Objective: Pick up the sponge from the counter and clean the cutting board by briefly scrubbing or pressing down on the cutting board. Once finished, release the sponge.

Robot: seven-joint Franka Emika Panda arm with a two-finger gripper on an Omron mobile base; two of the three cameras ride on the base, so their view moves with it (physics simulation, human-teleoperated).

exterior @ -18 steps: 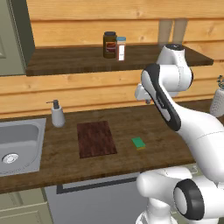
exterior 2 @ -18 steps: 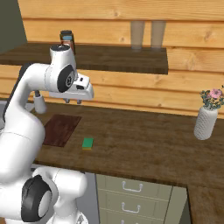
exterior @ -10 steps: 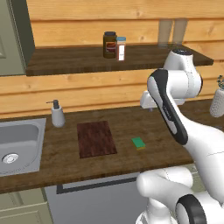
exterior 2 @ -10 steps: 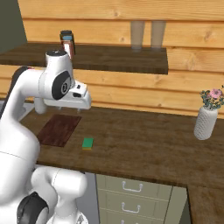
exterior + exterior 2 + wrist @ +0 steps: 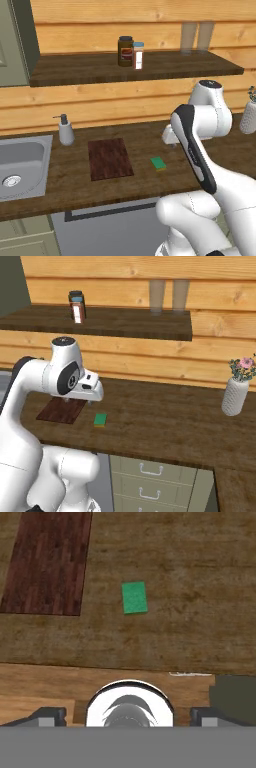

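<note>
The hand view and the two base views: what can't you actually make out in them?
- End effector: the hand view's bottom edge cuts its fingertips; the arm partly hides them in the left base view.
- Cutting board: partly behind the arm, right base view.
- Jar label: too small, left base view.
- Sink: cut by the left edge.

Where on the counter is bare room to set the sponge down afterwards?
Widest bare counter: between the sponge and the flower vase. A narrower strip separates the sponge from the cutting board. Tighter to the left: soap dispenser and sink flank the board.
</note>
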